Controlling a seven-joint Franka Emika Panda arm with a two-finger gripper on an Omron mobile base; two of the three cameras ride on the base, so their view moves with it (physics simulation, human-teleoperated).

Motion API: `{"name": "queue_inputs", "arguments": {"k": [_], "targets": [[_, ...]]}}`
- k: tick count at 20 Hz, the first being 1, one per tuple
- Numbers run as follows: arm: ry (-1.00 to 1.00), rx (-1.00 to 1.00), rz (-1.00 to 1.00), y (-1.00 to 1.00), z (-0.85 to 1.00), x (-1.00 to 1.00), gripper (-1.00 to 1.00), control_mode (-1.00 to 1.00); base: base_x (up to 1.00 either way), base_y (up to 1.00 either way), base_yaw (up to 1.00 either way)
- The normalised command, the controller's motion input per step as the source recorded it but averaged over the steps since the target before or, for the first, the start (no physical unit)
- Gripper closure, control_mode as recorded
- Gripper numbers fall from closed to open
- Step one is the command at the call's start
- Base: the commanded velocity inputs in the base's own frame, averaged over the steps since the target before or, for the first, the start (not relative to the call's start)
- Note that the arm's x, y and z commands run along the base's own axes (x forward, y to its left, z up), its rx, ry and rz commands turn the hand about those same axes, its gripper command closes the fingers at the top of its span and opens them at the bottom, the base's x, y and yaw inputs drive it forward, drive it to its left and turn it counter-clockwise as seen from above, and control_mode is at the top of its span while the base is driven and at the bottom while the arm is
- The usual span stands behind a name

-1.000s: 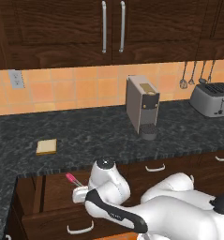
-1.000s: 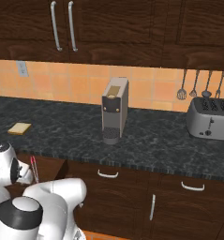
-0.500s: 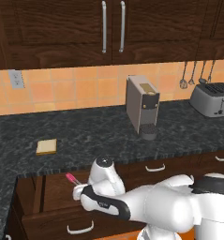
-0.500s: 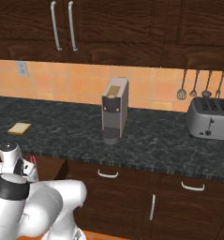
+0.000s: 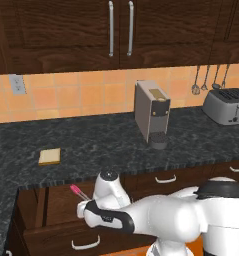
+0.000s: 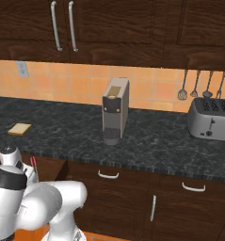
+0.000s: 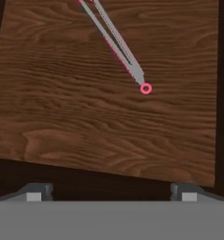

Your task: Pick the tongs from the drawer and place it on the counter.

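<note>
One risk we see from here: the tongs (image 7: 117, 44) are thin and lie flat on the wood bottom of the drawer (image 7: 62, 108), so the fingers may close over them or push them aside if we descend off-centre. Our gripper (image 7: 111, 191) hovers above the open drawer with its tips wide apart, holding nothing. The drawer holds the tongs (nothing else that we can see). Up on the counter (image 5: 91, 145) sit a bread slice (image 5: 49, 156), a coffee machine (image 5: 152, 117) and a toaster (image 5: 226, 106).
</note>
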Motion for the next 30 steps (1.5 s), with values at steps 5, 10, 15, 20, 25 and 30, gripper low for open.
{"name": "queue_inputs", "arguments": {"k": [5, 10, 15, 20, 25, 30], "targets": [[0.04, 0.00, 0.00, 0.00, -0.09, -0.40, -1.00, -1.00, 0.00, 0.00, 0.00], [0.03, -0.01, 0.00, 0.00, -0.06, -0.67, -1.00, -1.00, 0.00, 0.00, 0.00], [0.08, -0.04, 0.00, 0.02, -0.22, -0.68, -1.00, -1.00, 0.00, 0.00, 0.00], [0.04, -0.01, 0.00, 0.00, -0.07, -0.42, -1.00, -1.00, 0.00, 0.00, 0.00], [0.00, 0.00, 0.00, 0.00, 0.00, -0.07, -1.00, -1.00, 0.00, 0.00, 0.00], [0.00, 0.00, 0.00, 0.00, 0.32, 0.40, -1.00, -1.00, 0.00, 0.00, 0.00]]}}
